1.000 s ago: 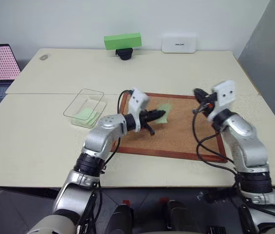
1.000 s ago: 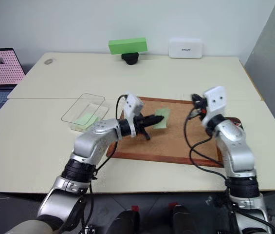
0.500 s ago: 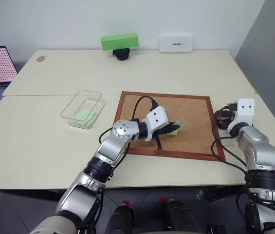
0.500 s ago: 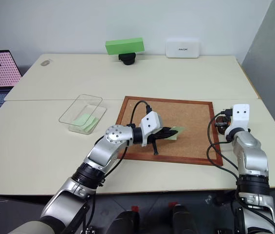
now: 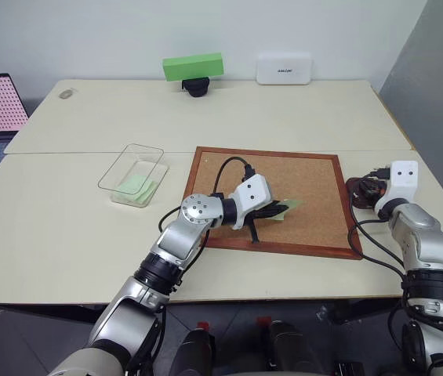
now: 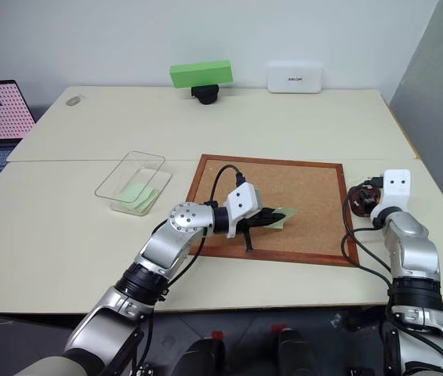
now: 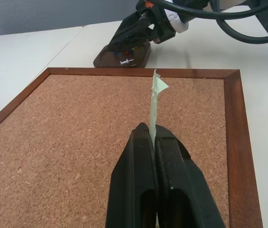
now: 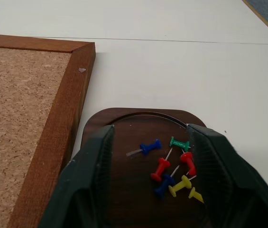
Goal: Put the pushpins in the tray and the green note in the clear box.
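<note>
**A:** Where's your green note (image 7: 155, 97) right now?

**B:** Your left gripper (image 7: 152, 134) has it. The two black fingers are pressed flat together with the thin, pale paper slip pinched edge-on between them, held over the corkboard (image 5: 315, 192). That board is a grainy, speckled cork panel in a smooth reddish wood frame, lying near the table's (image 5: 64, 227) front edge.

**A:** And the clear box (image 5: 132, 174)?

**B:** It sits on the cream table off the corkboard's left side, apart from the frame: a shallow transparent rectangle with rounded corners, with pale green paper lying flat inside.

**A:** What about the pushpins (image 8: 171, 168)?

**B:** You'll see them in the tray (image 8: 138, 121), a glossy dark brown square dish with rounded corners and a low rim, just beside the corkboard's right frame. Blue, red, green and yellow plastic heads with thin metal points lie loosely together there.

**A:** The right gripper (image 8: 155, 142)?

**B:** Its fingers stand spread apart, one on each side of the pins, gripping nothing.
</note>
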